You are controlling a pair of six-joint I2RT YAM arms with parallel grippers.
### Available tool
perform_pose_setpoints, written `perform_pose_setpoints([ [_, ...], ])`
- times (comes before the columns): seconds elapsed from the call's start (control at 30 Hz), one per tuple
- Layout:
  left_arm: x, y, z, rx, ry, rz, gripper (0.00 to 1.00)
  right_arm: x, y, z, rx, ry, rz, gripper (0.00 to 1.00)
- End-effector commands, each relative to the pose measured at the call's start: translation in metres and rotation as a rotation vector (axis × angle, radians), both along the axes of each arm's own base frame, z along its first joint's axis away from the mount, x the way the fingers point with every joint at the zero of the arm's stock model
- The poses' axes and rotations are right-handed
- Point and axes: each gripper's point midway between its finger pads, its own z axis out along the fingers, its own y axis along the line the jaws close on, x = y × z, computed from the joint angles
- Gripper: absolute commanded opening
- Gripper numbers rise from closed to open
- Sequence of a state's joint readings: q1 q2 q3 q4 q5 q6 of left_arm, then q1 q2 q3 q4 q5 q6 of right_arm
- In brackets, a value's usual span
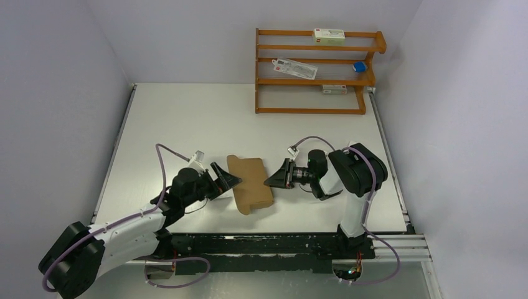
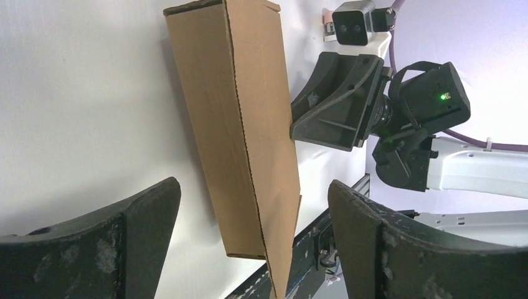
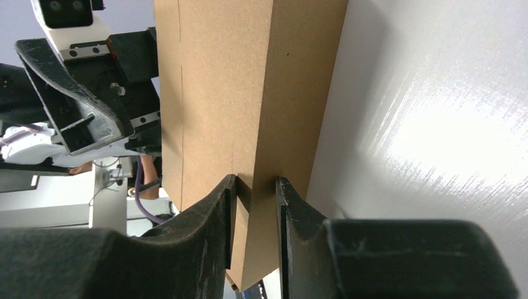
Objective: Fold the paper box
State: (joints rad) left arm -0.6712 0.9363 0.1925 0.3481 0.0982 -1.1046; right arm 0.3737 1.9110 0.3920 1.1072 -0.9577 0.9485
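Observation:
The paper box (image 1: 250, 182) is a slim brown cardboard carton, partly raised off the white table between the two arms. My right gripper (image 1: 269, 181) is shut on its right edge. In the right wrist view the fingers (image 3: 287, 205) pinch a cardboard panel of the box (image 3: 249, 81) near its lower end. My left gripper (image 1: 231, 180) is at the box's left side, open. In the left wrist view the box (image 2: 240, 118) runs away from the wide-spread jaws of the left gripper (image 2: 254, 190), touching neither finger. The right gripper (image 2: 336, 103) shows beyond it.
A wooden shelf rack (image 1: 314, 71) stands at the back right with small white cartons (image 1: 329, 35) and a blue item (image 1: 359, 66). A dark rail (image 1: 280, 243) runs along the table's near edge by the arm bases. Raised edges border the table left and right.

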Motion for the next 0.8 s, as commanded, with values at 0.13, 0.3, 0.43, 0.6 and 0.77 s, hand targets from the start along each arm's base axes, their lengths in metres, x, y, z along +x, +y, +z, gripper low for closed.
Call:
perform_pose_setpoints([
  [0.13, 0.006, 0.02, 0.024, 0.028, -0.058, 0.098, 0.83, -0.005, -0.011, -0.015, -0.009, 0.064, -0.018, 0.22],
  [0.3, 0.003, 0.045, 0.006, 0.082, -0.027, 0.198, 0.66, -0.003, -0.011, -0.017, -0.016, 0.057, -0.012, 0.22],
  [0.43, 0.0, 0.032, -0.007, 0.088, -0.011, 0.125, 0.56, 0.0, -0.011, -0.019, -0.035, 0.049, -0.01, 0.22],
  [0.6, 0.007, 0.009, -0.022, 0.146, 0.023, 0.016, 0.53, 0.007, -0.011, -0.018, -0.064, 0.028, -0.017, 0.23],
  [0.77, 0.011, -0.021, -0.024, 0.134, 0.032, -0.079, 0.49, 0.016, -0.01, -0.017, -0.127, -0.017, -0.021, 0.25],
])
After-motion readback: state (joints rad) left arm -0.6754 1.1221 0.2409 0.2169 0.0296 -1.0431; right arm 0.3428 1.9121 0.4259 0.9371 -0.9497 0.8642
